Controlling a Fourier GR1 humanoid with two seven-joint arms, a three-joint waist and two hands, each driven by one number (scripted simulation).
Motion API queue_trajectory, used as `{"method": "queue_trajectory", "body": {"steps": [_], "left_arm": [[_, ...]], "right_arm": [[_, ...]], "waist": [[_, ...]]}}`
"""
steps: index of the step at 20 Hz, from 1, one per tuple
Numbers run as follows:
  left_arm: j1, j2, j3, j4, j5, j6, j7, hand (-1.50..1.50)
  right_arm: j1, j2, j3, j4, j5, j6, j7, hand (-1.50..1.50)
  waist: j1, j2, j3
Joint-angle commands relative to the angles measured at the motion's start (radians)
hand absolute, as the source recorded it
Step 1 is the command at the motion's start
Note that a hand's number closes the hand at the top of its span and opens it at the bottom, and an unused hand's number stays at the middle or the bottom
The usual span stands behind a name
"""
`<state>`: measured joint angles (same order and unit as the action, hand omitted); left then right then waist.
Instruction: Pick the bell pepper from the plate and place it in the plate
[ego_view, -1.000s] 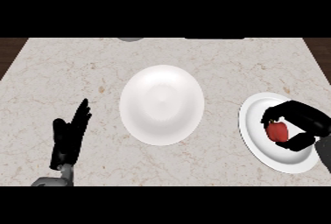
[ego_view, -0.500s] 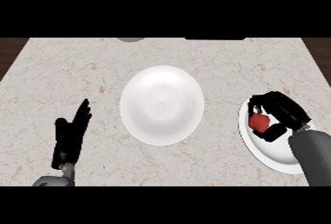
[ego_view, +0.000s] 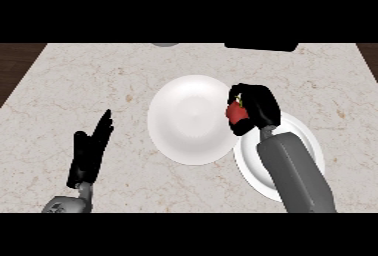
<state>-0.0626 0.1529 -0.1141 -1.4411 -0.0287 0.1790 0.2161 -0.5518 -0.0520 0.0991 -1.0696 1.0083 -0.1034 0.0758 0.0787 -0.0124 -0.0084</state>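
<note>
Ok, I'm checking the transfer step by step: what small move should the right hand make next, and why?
Probably carry on leftward until it is over the middle of the center plate, then lower. The right hand is curled round the red bell pepper and sits only at that plate's right rim, just off the right plate. The left hand rests open.

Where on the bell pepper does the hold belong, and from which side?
The bell pepper is already held: the right hand is curled round its rounded body from above and from its right side, near the centre plate's right rim. That hold looks adequate; regripping seems unnecessary. The left hand rests open.
</note>
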Motion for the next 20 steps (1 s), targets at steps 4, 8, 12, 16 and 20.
{"method": "queue_trajectory", "body": {"steps": [4,8,12,16,20], "left_arm": [[-0.032,-0.008,-0.015,0.015,0.000,-0.014,0.024,0.00],[-0.033,-0.032,-0.030,0.023,-0.018,0.008,0.005,0.00],[-0.027,-0.016,-0.007,0.037,0.006,-0.015,0.000,0.00],[-0.053,0.001,0.017,0.045,-0.011,0.003,-0.010,0.00],[-0.056,0.006,0.020,0.031,-0.002,-0.009,0.016,0.00]], "right_arm": [[-0.203,0.051,0.101,-0.075,0.129,-0.214,0.488,1.50],[-0.290,0.051,0.203,-0.055,0.205,-0.249,0.804,1.50],[-0.386,0.052,0.329,-0.034,0.221,-0.231,1.123,1.50],[-0.465,0.052,0.417,0.025,0.175,-0.223,1.287,1.50],[-0.486,0.051,0.458,0.077,0.134,-0.232,1.349,1.50]], "waist": [[0.022,-0.006,0.001],[0.030,0.003,0.002],[0.029,0.008,0.003],[0.003,0.017,0.006],[0.007,0.021,0.006]]}}
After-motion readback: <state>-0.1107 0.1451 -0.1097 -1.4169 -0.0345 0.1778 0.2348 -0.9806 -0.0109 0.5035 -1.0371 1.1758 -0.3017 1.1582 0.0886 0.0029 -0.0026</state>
